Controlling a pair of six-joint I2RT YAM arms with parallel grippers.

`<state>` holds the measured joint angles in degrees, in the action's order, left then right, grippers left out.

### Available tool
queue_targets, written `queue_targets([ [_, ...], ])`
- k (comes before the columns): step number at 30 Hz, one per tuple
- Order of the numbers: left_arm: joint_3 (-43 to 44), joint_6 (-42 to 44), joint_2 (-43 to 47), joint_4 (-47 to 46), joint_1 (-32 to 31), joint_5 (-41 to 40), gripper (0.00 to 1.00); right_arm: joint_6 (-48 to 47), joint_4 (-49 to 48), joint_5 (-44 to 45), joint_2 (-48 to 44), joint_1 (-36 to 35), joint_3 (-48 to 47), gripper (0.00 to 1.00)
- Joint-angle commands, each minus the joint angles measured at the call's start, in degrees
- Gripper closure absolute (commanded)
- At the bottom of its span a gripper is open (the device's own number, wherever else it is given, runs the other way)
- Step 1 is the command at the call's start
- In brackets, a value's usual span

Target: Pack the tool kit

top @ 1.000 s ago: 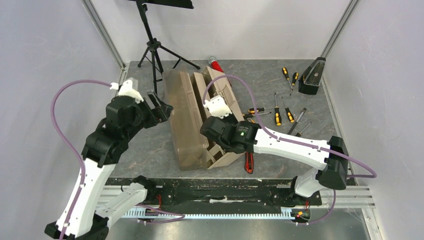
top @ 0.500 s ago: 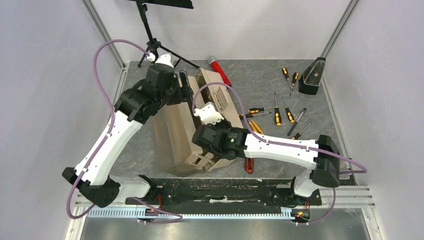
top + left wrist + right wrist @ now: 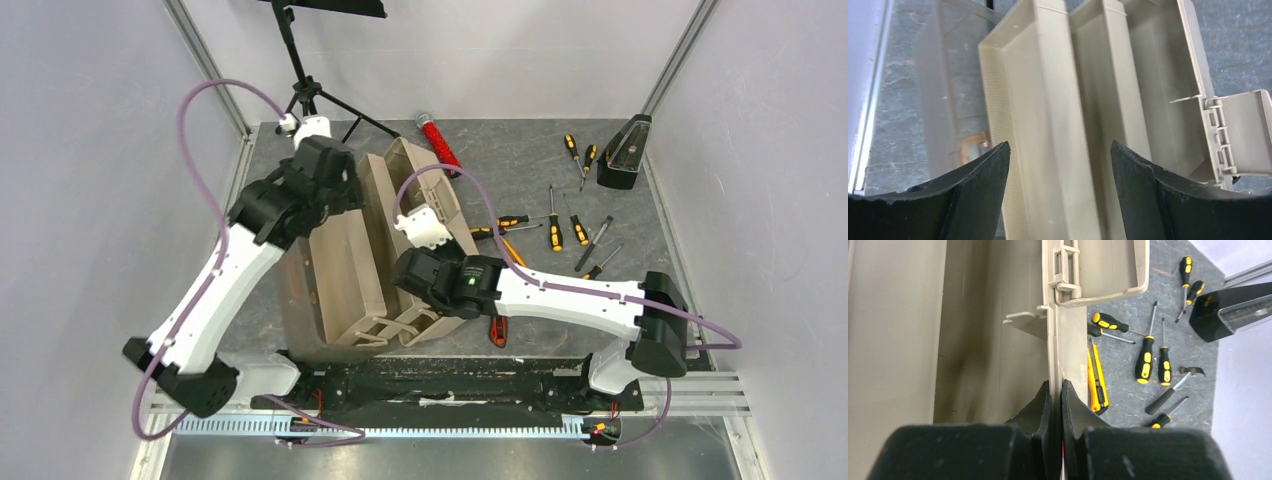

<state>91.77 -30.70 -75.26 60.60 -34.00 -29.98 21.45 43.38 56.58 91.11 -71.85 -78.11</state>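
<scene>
The tan toolbox (image 3: 340, 280) lies open at centre left, its fold-out trays spread. My left gripper (image 3: 352, 190) is open at the box's far end; in the left wrist view its jaws (image 3: 1058, 150) stand either side of a tray wall (image 3: 1048, 100) without touching it. My right gripper (image 3: 408, 275) is shut on a thin wall of the toolbox (image 3: 973, 340), with its fingertips (image 3: 1056, 390) pinching that wall. Several black-orange screwdrivers (image 3: 555, 232), an orange utility knife (image 3: 1096, 377), a small hammer (image 3: 1173, 387) and a red utility knife (image 3: 497, 328) lie on the table to the right of the box.
A red glittery cylinder (image 3: 437, 140) lies behind the box. A black wedge-shaped metronome (image 3: 625, 150) stands at the far right corner. A black tripod stand (image 3: 305, 95) stands at the far left. White walls enclose the table.
My left arm has shifted a little and turned at the far end of the box. The toolbox has slid and turned toward the near left, with my right gripper shut on it.
</scene>
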Motion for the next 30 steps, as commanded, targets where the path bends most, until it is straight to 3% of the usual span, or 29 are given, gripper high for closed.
queue_targets([
  [1, -0.7, 1.7, 9.0, 2.0, 0.7, -6.6, 0.21, 7.3, -12.7, -12.1, -6.2, 3.2, 3.1, 1.0],
  [19, -18.1, 5.0, 11.3, 3.0, 17.1, -0.2, 0.23, 10.6, -19.3, -20.9, -10.8, 8.7, 11.8, 1.0],
  [30, -22.7, 6.2, 9.1, 1.3, 20.7, -1.4, 0.49, 14.1, -24.3, -27.1, -14.0, 11.6, 17.4, 1.0],
])
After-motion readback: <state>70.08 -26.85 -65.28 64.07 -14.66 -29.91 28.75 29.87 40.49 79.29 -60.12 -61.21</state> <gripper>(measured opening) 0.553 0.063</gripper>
